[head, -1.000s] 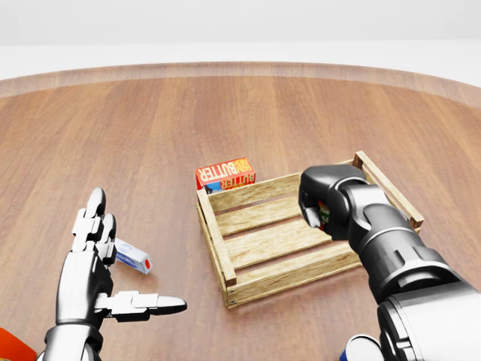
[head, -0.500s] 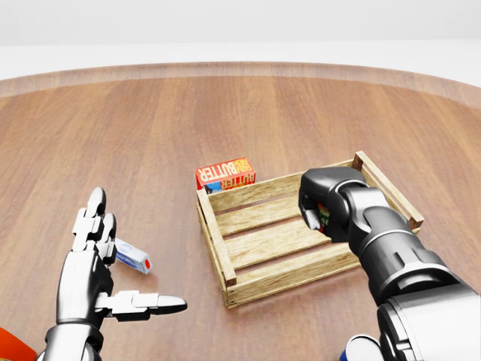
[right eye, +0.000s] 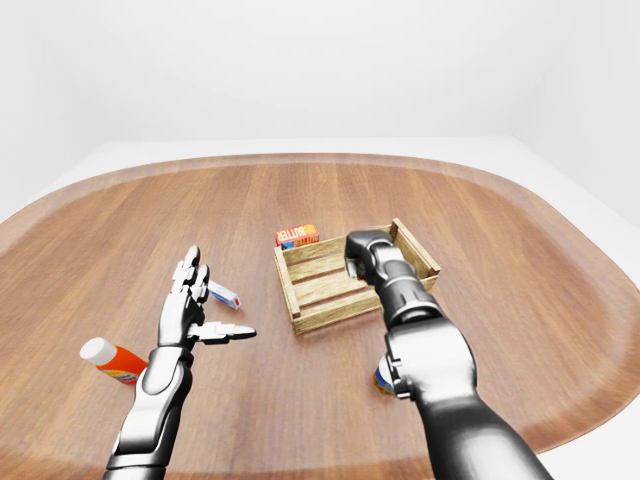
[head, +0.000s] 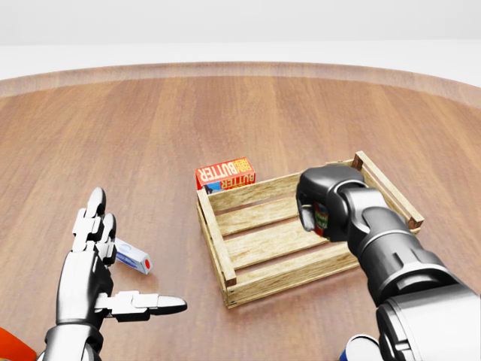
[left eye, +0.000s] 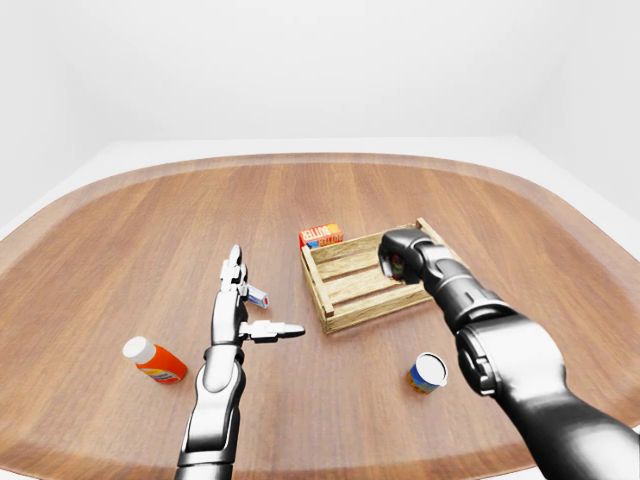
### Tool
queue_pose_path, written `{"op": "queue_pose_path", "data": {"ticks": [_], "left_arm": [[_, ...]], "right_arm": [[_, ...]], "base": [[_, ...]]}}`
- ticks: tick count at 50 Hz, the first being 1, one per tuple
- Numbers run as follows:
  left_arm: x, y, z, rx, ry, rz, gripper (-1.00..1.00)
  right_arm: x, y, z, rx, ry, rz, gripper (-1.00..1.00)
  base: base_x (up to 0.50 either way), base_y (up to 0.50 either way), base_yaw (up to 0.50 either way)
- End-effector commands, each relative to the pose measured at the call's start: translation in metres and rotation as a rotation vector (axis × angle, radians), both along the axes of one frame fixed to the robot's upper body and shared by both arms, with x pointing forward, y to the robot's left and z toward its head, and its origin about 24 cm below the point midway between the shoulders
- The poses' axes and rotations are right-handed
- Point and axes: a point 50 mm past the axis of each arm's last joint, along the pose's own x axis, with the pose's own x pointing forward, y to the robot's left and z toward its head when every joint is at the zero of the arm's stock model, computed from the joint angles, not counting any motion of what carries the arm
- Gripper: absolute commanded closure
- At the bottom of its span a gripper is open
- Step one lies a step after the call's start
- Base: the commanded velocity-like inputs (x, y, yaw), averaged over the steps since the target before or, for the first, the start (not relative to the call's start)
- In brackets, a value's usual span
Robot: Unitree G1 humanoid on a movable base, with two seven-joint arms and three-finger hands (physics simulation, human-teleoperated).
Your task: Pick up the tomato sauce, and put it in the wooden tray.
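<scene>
- The right robot hand [head: 319, 204] reaches in from the lower right of the head view, forearm slanting up and left, and hangs over the right half of the tray [head: 218, 239].
- Its fingers [head: 307, 214] are curled closed round the sauce [head: 324, 216], a small item of which only a red and dark sliver shows between fingers and palm.
- The sauce sits inside the tray's outline in the head view; whether it touches the slats is hidden by the hand, and its long axis and heading cannot be told.
- The left robot hand [head: 94, 267] stands at the lower left of the head view, palm upright, 2 fingers pointing up and the thumb pointing right toward the tray; it is spread wide and holds nothing.
- A small white tube [head: 134, 256] lies on the tabletop [head: 150, 128] just beside that hand.
- A butter box [head: 225, 174] stands touching the tray's upper-left wall.
- An orange bottle [left eye: 155, 362] lies at lower left in the left-eye view, and a cup [left eye: 428, 372] stands below the tray.
</scene>
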Motion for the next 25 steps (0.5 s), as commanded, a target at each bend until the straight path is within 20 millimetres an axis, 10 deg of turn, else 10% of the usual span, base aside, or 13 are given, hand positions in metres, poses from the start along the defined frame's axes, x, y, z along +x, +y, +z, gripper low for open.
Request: {"op": "queue_pose_path", "data": {"ticks": [1,25], "left_arm": [[-0.0001,-0.0001,0.0000,0.001,0.000,0.000,-1.00],[0.0007,0.0002,-0.0007,0.001,0.001,0.000,-1.00]], "right_arm": [[0.0017,0.0025,0.0035,-0.003,-0.041,0.009,-1.00],[-0.0003,0.0027,-0.0011,-0.006,-0.041,0.011,-1.00]], "base": [[0.00,0.00,0.00],[0.00,0.00,0.00]]}}
